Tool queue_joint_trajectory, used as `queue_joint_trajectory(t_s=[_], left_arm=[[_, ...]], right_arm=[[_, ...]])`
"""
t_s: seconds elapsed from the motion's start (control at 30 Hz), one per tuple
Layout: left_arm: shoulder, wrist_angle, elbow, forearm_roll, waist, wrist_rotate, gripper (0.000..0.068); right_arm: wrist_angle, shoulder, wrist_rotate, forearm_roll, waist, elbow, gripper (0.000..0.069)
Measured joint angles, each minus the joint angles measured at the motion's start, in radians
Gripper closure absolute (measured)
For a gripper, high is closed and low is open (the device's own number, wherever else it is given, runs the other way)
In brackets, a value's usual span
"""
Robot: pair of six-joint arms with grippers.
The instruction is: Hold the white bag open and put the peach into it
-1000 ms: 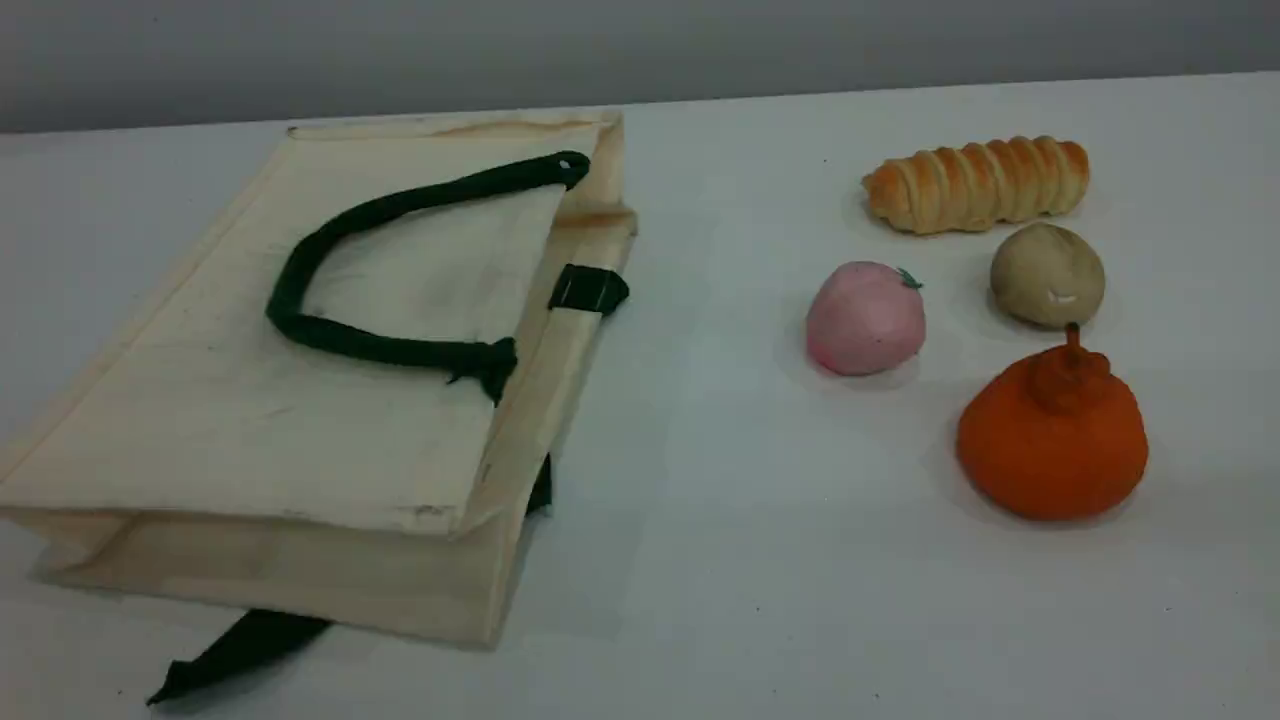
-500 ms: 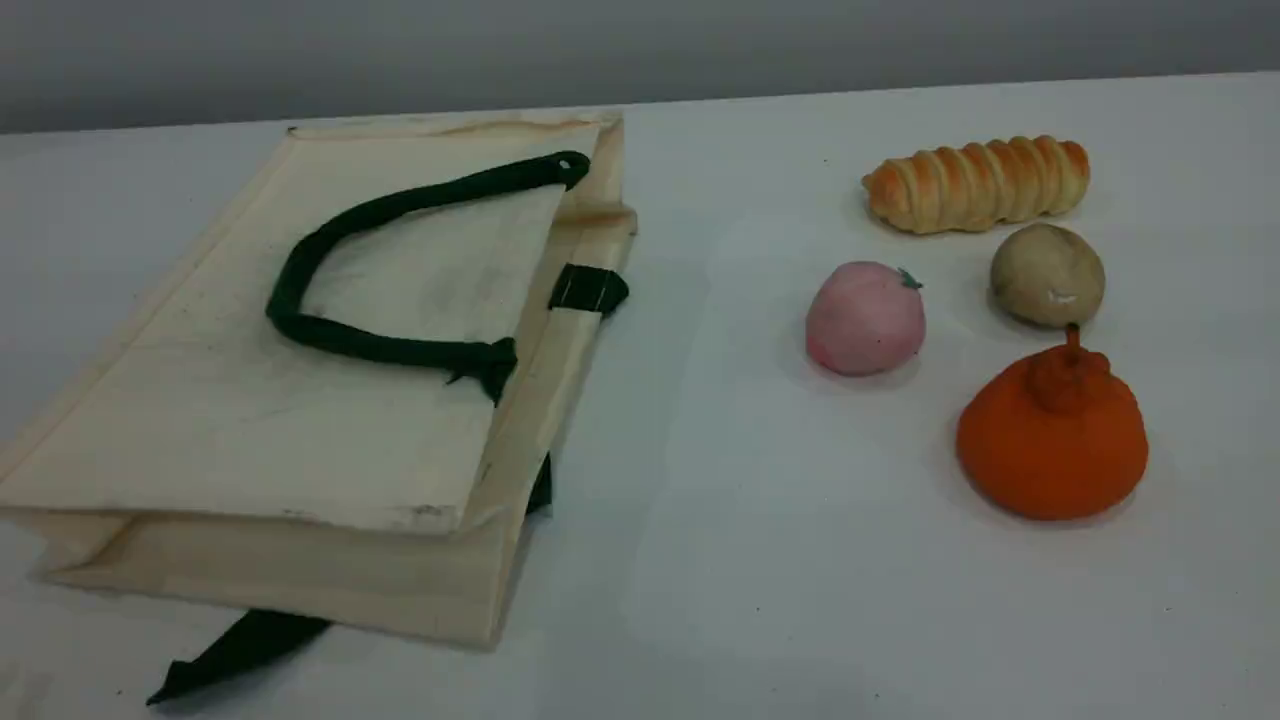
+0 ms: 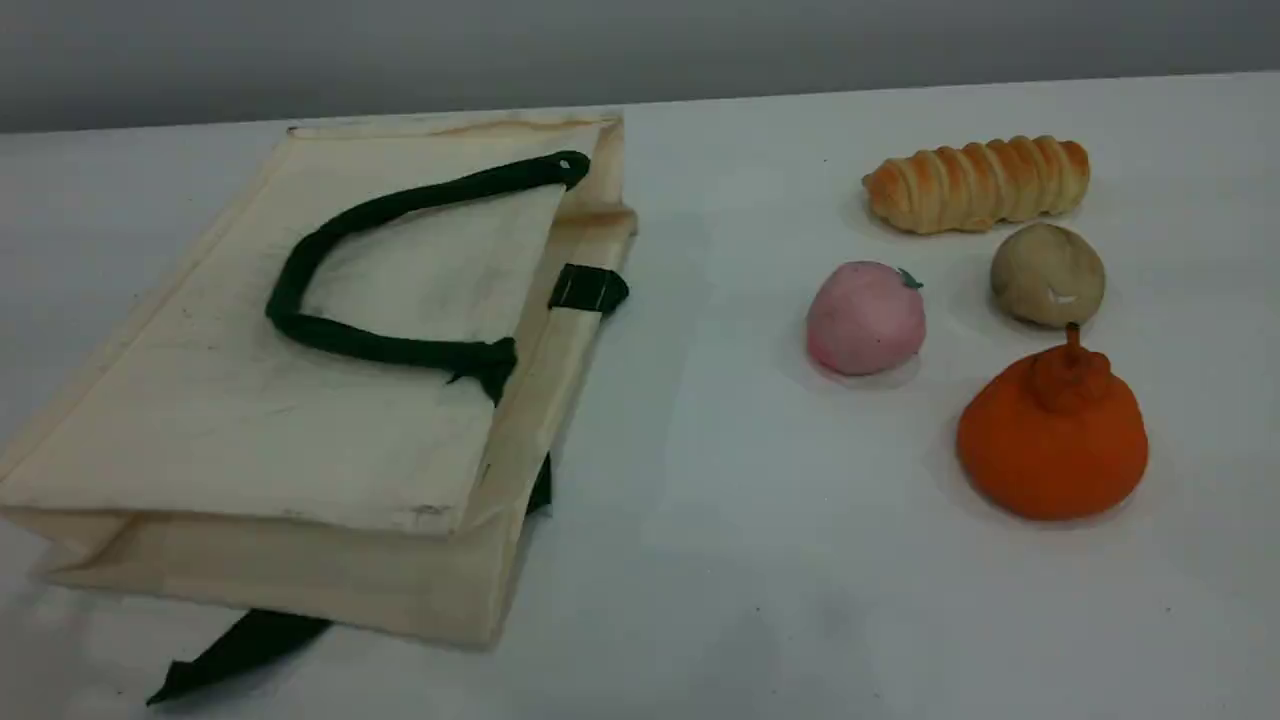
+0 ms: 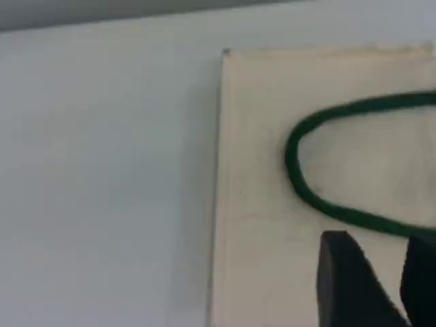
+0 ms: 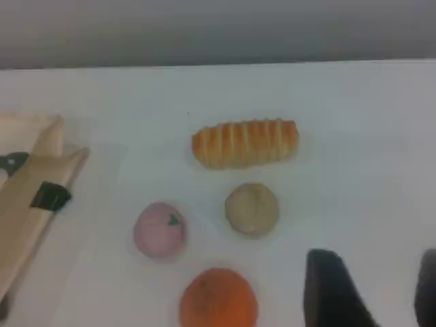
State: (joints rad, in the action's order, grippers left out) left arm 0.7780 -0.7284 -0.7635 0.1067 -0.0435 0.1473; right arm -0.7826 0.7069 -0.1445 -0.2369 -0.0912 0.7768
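Jaws of the left gripper (image 4: pixel 392 279) stand apart with nothing between them, hovering above the white bag (image 3: pixel 300 380), just this side of its dark green handle (image 4: pixel 320 197) in the left wrist view. Jaws of the right gripper (image 5: pixel 381 293) are also apart and empty, hanging over bare table (image 3: pixel 750 560), with the peach (image 3: pixel 865 318) well off to their left and farther from the camera in the right wrist view.

Neither arm shows in the scene view. The bag lies flat and closed on the left part of the table, one handle looped across its upper face and a second strap (image 3: pixel 240 645) sticking out from under its near edge. The peach sits to the right of the bag, apart from it, its small green leaf turned away from the bag. Beyond the peach from the bag lie a potato (image 3: pixel 1047 275), a long bread roll (image 3: pixel 975 183) and an orange fruit (image 3: pixel 1052 435). The table is plain white; behind it is a grey wall (image 3: pixel 640 45)
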Motion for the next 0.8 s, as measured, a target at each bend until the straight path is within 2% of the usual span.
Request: queue_joint_trajectory(t_s=[0.13, 0.2, 0.3, 0.4, 0.47, 0.63, 0.8], left_arm=[[-0.001, 0.033, 0.0, -0.002, 0.0, 0.009, 0.0311], [-0.001, 0.041, 0.0, -0.002, 0.0, 0.008, 0.0234], [-0.001, 0.054, 0.0, 0.005, 0.0, 0.006, 0.0157], [0.003, 0.062, 0.0, 0.052, 0.0, -0.022, 0.0133], [0.024, 0.061, -0.003, 0.075, -0.008, -0.023, 0.013], [0.123, 0.018, -0.057, 0.075, -0.041, -0.022, 0.0129], [0.271, 0.001, -0.161, 0.076, -0.041, -0.022, 0.0129]], right_arm=[[-0.002, 0.003, 0.001, 0.0, 0.0, 0.0, 0.0361], [-0.002, 0.003, 0.002, 0.003, 0.0, 0.0, 0.0302], [0.013, 0.003, 0.001, 0.003, 0.0, -0.001, 0.021], [0.061, 0.003, 0.001, 0.005, 0.0, -0.001, 0.0132], [0.085, 0.003, 0.003, -0.005, 0.0, -0.001, 0.0105], [0.14, 0.013, 0.003, -0.027, 0.0, -0.001, 0.0099], [0.189, 0.076, 0.003, -0.047, 0.0, -0.001, 0.01]])
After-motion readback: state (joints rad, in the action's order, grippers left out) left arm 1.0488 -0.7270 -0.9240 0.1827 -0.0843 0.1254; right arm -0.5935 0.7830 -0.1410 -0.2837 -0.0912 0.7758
